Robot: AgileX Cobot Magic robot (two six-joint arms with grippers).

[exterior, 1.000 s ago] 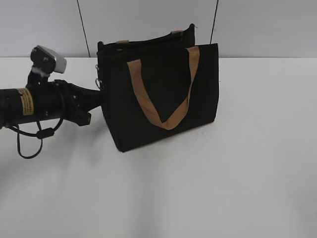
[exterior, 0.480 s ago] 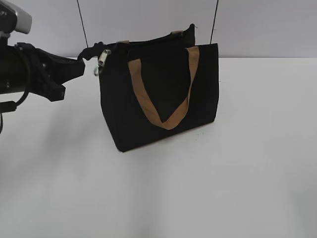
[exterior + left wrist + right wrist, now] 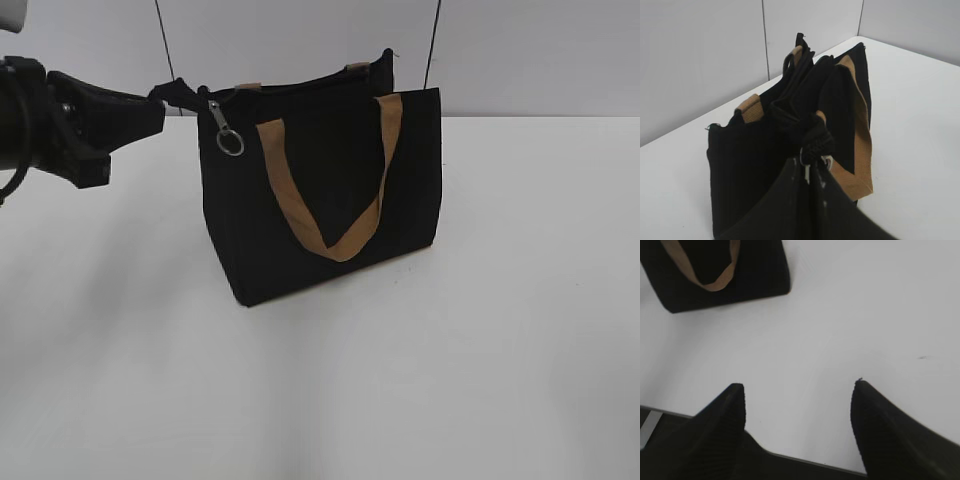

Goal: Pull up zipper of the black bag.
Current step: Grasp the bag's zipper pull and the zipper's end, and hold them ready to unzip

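1. Since a second ago our left gripper (image 3: pixel 178 93) has risen to the top left corner of the black bag (image 3: pixel 320 200), which stands on the table (image 3: pixel 480 350).
2. It appears clamped on the zipper (image 3: pixel 815 142) end; the silver pull (image 3: pixel 228 138) dangles.
3. Closing remains; our right gripper (image 3: pixel 797 405) hovers spread, empty.

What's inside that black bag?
Cannot tell. The black bag stands upright and its fabric hides the interior. Only the zipper pull hanging at its top corner, beside the left gripper, and a tan handle show.
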